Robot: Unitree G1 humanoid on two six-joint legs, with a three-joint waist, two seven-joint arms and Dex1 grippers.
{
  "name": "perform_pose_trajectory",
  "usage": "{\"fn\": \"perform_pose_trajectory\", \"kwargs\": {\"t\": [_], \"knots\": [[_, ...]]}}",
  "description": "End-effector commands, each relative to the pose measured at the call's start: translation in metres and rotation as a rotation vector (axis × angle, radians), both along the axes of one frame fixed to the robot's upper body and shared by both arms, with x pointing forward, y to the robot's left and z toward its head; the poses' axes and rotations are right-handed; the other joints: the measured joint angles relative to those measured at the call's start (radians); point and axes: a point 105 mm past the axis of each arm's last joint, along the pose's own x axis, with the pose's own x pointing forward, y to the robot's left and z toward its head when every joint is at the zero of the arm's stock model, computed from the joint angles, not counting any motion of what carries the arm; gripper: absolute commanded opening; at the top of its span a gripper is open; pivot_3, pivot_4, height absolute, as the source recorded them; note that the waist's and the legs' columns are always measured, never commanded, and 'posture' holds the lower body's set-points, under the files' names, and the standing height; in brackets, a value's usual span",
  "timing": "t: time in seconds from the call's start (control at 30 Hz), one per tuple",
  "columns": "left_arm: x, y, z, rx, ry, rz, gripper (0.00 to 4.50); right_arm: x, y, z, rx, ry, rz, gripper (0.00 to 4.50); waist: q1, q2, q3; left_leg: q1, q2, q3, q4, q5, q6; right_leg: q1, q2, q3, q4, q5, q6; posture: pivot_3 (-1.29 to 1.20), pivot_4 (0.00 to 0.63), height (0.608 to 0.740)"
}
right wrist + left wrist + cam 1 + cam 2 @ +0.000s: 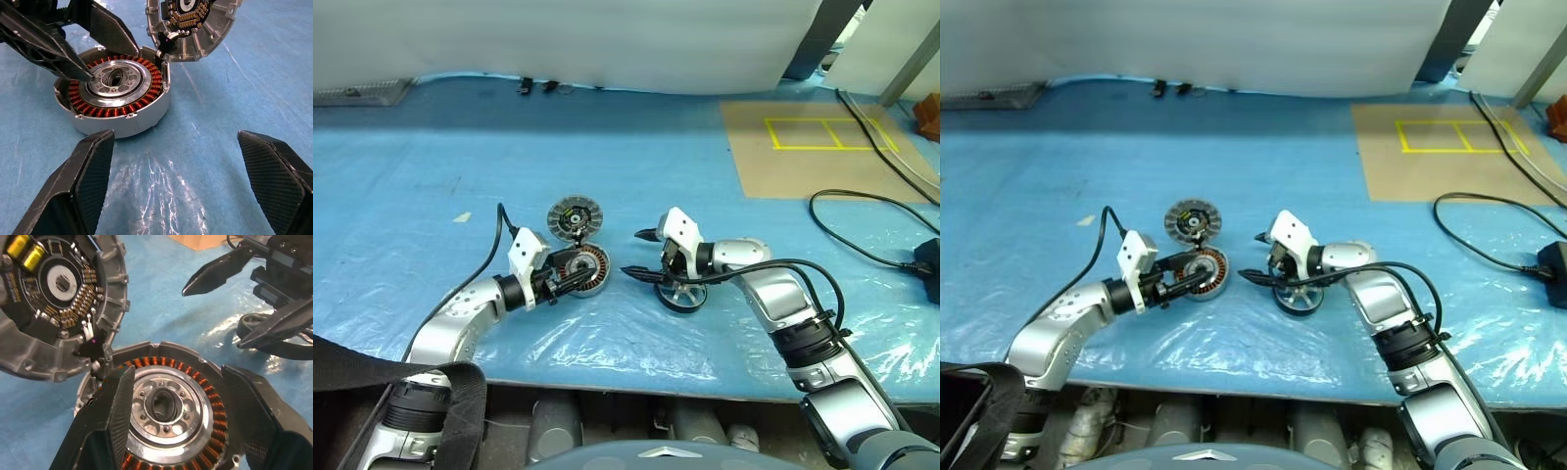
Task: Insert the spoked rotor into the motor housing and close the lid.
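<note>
The motor housing (587, 270), a silver cylinder with copper windings, sits on the blue table. My left gripper (570, 281) is open, its black fingers (115, 416) spread over the windings without gripping. The lid (572, 217) rests against the housing's far rim, with its circuit face and yellow marks showing. The spoked rotor (682, 297), black-rimmed, lies to the right under my right wrist. My right gripper (637, 254) is open and empty, pointing at the housing (117, 93) from a short gap away.
Clear plastic sheeting (607, 333) covers the blue table near its front edge. At the back right is a brown board with yellow tape (813, 147). Black cables (862, 201) and a black adapter (928, 259) lie at the right.
</note>
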Motion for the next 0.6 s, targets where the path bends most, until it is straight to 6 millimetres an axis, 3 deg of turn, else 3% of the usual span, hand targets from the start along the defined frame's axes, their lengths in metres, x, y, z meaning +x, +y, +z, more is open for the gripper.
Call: {"fn": "perform_pose_trajectory", "kwargs": {"t": [0.03, 0.3, 0.6], "knots": [[0.005, 0.002, 0.011, -0.012, -0.056, 0.015, 2.56, 0.0, 0.005, 0.009, 0.012, -0.039, 0.02, 4.19, 0.0, 0.0, 0.0, 0.0, 0.0, 0.0, 0.0, 0.0, 0.0, 0.0, 0.0, 0.0, 0.0, 0.0, 0.0, 0.0, 0.15, 0.74], [0.004, -0.004, 0.013, -0.018, -0.069, -0.024, 0.04, 0.0, 0.005, 0.01, 0.01, -0.048, 0.023, 4.19, 0.0, 0.0, 0.0, 0.0, 0.0, 0.0, 0.0, 0.0, 0.0, 0.0, 0.0, 0.0, 0.0, 0.0, 0.0, 0.0, 0.15, 0.74], [0.002, -0.004, -0.003, 0.044, -0.045, -0.02, 0.04, 0.0, 0.006, 0.01, 0.008, -0.052, 0.025, 4.19, 0.0, 0.0, 0.0, 0.0, 0.0, 0.0, 0.0, 0.0, 0.0, 0.0, 0.0, 0.0, 0.0, 0.0, 0.0, 0.0, 0.15, 0.74]]}}
